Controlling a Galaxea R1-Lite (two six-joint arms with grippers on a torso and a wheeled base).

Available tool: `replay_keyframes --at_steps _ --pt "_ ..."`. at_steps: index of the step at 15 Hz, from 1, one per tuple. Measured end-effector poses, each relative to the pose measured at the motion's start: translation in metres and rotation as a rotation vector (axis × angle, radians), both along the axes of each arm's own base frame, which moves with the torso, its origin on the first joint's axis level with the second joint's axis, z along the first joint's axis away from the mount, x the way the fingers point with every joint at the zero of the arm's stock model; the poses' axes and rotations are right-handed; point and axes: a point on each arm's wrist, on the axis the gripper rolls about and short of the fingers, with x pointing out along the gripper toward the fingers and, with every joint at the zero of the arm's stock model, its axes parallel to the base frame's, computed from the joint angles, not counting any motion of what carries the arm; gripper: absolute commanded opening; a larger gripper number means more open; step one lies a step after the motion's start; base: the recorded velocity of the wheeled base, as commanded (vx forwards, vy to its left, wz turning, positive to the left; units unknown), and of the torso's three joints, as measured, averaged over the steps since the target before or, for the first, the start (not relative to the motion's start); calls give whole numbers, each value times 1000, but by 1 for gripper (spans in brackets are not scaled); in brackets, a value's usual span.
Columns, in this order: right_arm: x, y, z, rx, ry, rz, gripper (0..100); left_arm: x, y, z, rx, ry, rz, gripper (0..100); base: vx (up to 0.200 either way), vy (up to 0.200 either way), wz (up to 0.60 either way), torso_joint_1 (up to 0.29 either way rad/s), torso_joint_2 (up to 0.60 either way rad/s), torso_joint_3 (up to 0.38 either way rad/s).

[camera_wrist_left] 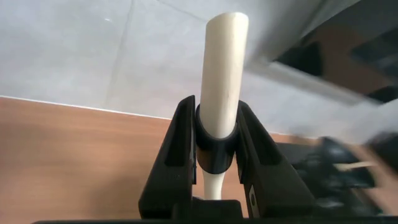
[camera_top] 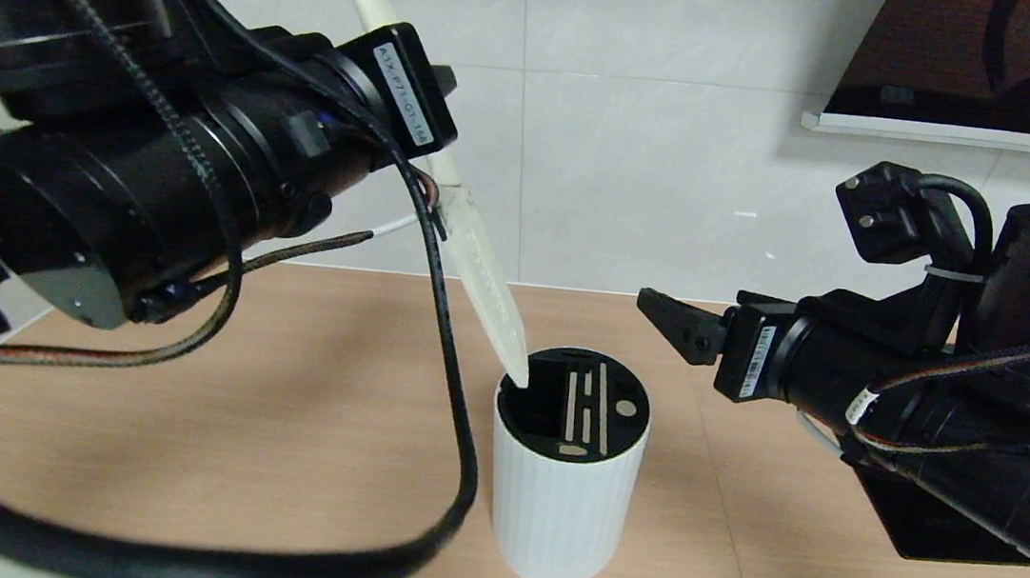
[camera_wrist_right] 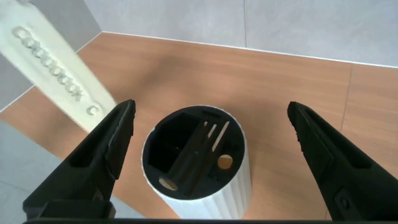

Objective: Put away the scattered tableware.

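Where left arm's bulk blocks head view, middle of knife (camera_top: 489,282) is hidden; handle end pokes out above. Tip inside holder (camera_top: 560,495) or only at rim: cannot tell. Left pincer (camera_wrist_left: 216,134) clamped on knife's rounded handle. Knife cream, tilted, tip down at holder's left rim. Holder white, ribbed, upright, black slotted top. Right pincer (camera_wrist_right: 210,109) spread wide, near holder's right, apart. Holder near surface (camera_top: 272,417) front edge; wood stretches wide either side.

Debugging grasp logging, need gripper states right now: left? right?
Left gripper: closed on the cream knife.
Right gripper: open, holding nothing.
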Motion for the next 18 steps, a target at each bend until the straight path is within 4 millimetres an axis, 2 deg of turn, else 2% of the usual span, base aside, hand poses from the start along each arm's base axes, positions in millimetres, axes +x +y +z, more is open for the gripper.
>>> replay_keyframes --at_steps 3,6,10,13,18 --pt "1 0 -1 -3 3 -3 100 -10 -15 -4 50 -132 60 0 0 0 0 0 0 0" --pt "4 -2 -1 -3 3 -16 100 -7 -32 -22 97 -208 113 0 0 0 0 0 0 0" --pt "12 -5 -4 -10 9 -44 100 1 -58 -51 136 -199 100 0 0 0 0 0 0 0" --pt "14 -5 -6 -16 15 -49 100 5 -67 -63 157 -184 89 0 0 0 0 0 0 0" --pt "16 -5 -7 -19 18 -52 100 9 -72 -72 180 -167 84 0 0 0 0 0 0 0"
